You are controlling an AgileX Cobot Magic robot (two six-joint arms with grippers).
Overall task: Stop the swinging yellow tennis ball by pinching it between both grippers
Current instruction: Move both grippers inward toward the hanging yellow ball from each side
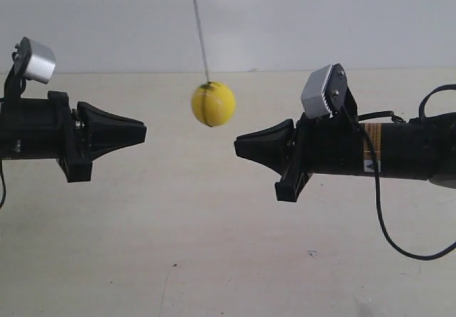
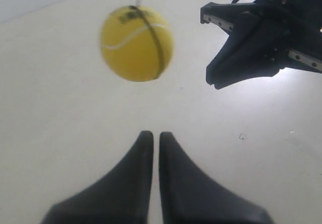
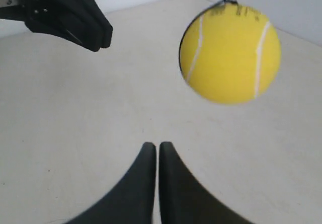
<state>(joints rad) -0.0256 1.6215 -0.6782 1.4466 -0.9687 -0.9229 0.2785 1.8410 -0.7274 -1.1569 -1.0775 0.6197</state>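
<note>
The yellow tennis ball (image 1: 213, 104) hangs free on its thin string (image 1: 199, 28), touching neither gripper. It sits a little above the line between the two tips and nearer the right one. My left gripper (image 1: 142, 130) points in from the exterior view's left, jaws shut and empty. My right gripper (image 1: 239, 146) faces it from the exterior view's right, also shut and empty. In the left wrist view the ball (image 2: 137, 44) floats beyond my shut left gripper (image 2: 152, 136). In the right wrist view the ball (image 3: 230, 53) looks large, off to one side of my shut right gripper (image 3: 157, 146).
A pale flat surface (image 1: 214, 246) lies below both arms, with a grey wall (image 1: 285, 18) behind. A black cable (image 1: 388, 231) loops down from the right arm. Each arm end carries a silver-grey box (image 1: 37, 59).
</note>
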